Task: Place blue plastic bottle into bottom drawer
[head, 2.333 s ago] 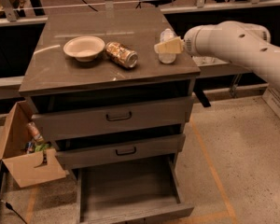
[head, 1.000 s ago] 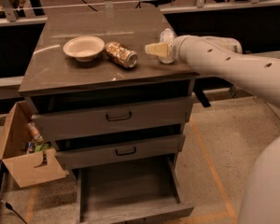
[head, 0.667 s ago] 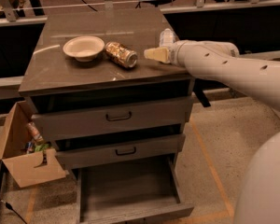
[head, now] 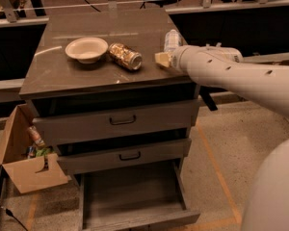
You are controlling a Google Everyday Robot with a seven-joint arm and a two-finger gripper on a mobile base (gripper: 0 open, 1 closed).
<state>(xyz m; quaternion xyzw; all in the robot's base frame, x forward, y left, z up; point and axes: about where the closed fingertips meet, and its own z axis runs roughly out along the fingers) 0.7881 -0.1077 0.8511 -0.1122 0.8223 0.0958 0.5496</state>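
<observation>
The blue plastic bottle [head: 172, 39], clear with a pale label, stands upright near the right edge of the cabinet top [head: 135, 28]. My gripper [head: 161, 59] is at the end of the white arm that reaches in from the right. It sits low over the cabinet top, just in front of and left of the bottle, close to it. I cannot tell if it touches the bottle. The bottom drawer [head: 130, 194] is pulled out below, and its flat grey floor is bare.
A white bowl [head: 86, 49] and a gold patterned can [head: 125, 56] lie on the cabinet top left of the gripper. Two upper drawers with black handles [head: 122, 121] are partly shut. An open cardboard box [head: 24, 162] stands on the floor at left. My white body [head: 274, 196] fills the lower right.
My arm has swung in and my gripper has moved left and slightly toward the front, from beside the bottle to in front of it. The bottle has stayed in place.
</observation>
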